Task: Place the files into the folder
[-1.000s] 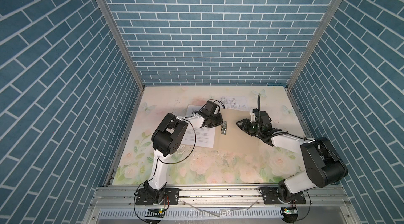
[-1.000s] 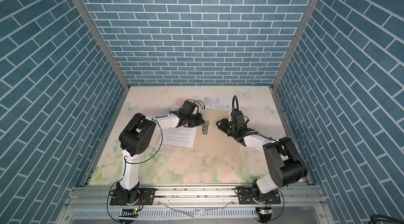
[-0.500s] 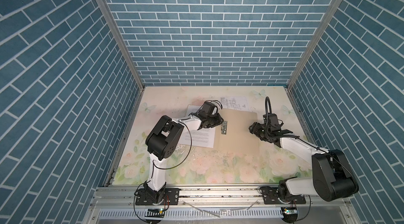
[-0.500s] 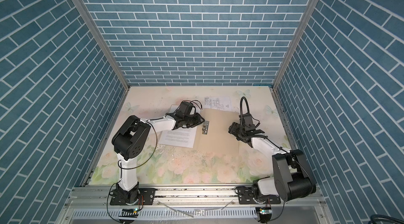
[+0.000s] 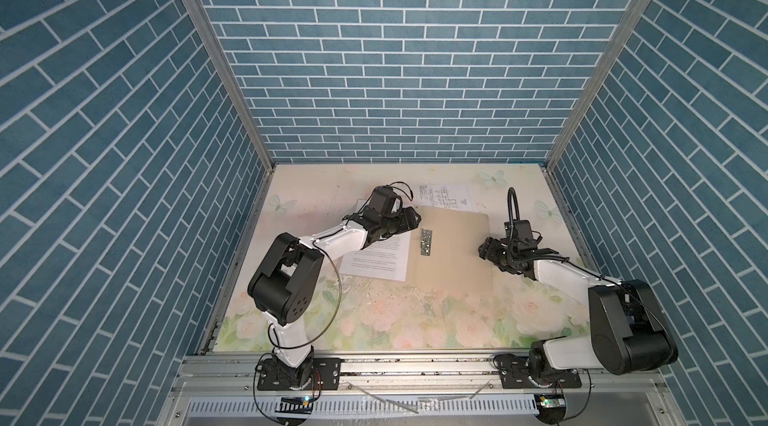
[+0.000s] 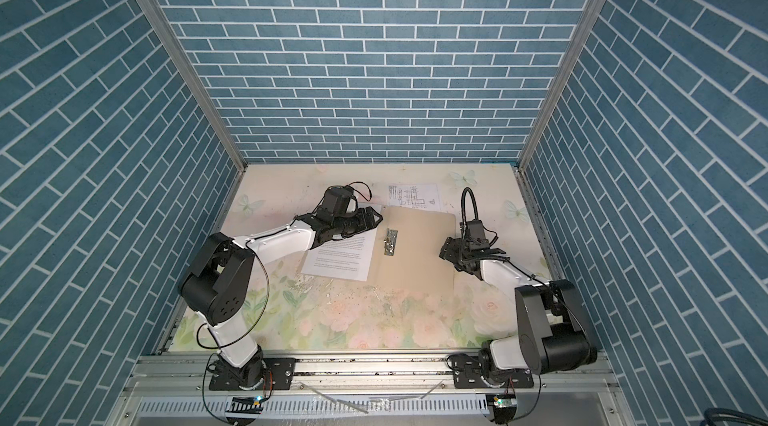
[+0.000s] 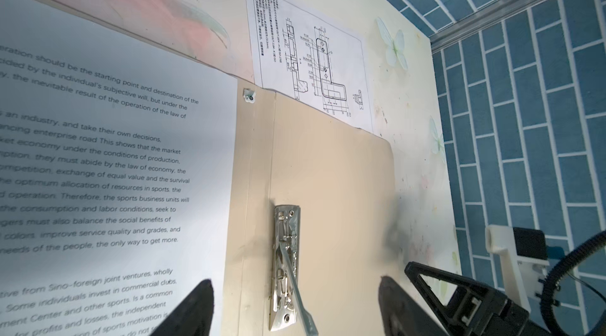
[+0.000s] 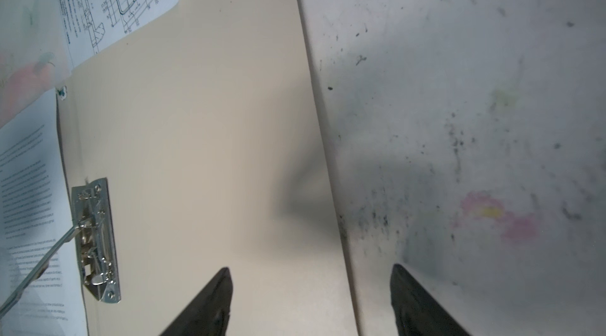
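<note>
Both arms have just let go: the left gripper point(image 7: 295, 280), fingers now spread, hovers over the text sheet point(image 5: 382, 261) on the left flap of the open folder point(image 5: 453, 253). The right gripper point(image 8: 311, 267), fingers spread, has retreated to its right edge. The drawing sheet point(image 5: 444, 197) still lies outside, at the far edge

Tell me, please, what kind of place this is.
Probably a robot test booth: blue brick-print walls enclose a floral tabletop, and the left arm and right arm are bolted to a metal rail.
</note>
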`<state>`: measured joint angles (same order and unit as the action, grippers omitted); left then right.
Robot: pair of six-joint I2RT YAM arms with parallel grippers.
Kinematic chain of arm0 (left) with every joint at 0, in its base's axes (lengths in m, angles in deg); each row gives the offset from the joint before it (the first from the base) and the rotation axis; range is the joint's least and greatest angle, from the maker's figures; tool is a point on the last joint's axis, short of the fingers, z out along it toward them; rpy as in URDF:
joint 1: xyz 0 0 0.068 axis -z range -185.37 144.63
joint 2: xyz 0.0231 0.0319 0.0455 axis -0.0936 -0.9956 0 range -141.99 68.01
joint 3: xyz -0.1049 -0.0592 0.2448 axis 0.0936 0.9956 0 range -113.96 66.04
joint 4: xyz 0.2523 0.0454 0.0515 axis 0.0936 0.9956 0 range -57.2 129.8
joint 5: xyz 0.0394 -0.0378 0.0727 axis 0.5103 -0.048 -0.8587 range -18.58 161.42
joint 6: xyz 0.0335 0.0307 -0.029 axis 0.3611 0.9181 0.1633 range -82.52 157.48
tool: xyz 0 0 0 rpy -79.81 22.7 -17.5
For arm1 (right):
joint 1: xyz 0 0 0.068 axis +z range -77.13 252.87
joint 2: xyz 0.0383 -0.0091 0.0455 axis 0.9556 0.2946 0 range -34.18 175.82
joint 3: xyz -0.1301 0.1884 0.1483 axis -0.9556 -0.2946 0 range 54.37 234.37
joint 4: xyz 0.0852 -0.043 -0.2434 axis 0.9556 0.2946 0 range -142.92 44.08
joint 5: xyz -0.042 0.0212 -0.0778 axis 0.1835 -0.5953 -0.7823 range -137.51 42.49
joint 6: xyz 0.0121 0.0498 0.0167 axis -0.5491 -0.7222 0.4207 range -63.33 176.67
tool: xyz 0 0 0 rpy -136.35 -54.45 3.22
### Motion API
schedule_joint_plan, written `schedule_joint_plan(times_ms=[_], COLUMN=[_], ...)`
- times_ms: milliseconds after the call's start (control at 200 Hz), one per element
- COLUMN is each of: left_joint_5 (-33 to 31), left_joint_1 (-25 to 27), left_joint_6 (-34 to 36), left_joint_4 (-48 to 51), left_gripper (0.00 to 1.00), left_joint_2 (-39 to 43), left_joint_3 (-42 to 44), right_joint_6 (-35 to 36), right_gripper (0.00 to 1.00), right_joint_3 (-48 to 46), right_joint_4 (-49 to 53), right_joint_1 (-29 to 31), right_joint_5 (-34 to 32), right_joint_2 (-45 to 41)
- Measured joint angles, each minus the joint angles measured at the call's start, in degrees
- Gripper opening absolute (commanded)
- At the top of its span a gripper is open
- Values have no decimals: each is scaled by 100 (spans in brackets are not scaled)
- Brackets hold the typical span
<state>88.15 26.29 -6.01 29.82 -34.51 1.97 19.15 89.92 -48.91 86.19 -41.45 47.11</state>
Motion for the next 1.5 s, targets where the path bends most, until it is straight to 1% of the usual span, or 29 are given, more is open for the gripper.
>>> schedule_joint_plan(times_ms=[265,430,515,655,855,1050,1500], left_joint_5=[188,645,894,1082,1130,1134,957], left_joint_1=[-31,-31,-26,-11,-9,-9,-20], left_joint_6=[251,503,573,673,745,859,951], left_joint_4=[-409,-896,-1176,-1429,-1530,-1541,-1620], left_gripper=[83,83,83,83,83,83,84], left_joint_2=[260,341,341,341,352,494,990], left_joint_3=[654,787,866,1014,1379,1491,1884], right_joint_6=[313,450,498,540,546,544,407], right_gripper=[74,72,69,67,64,62,61], right_joint_3=[0,0,15,120,201,297,791], right_joint_4=[-520,-883,-1049,-1198,-1292,-1364,-1419], right_joint_1=[0,-11,-17,-26,-22,50,616], right_joint_5=[313,632,791,1058,1388,1561,1611], right_joint_2=[337,503,605,791,942,1082,1552])
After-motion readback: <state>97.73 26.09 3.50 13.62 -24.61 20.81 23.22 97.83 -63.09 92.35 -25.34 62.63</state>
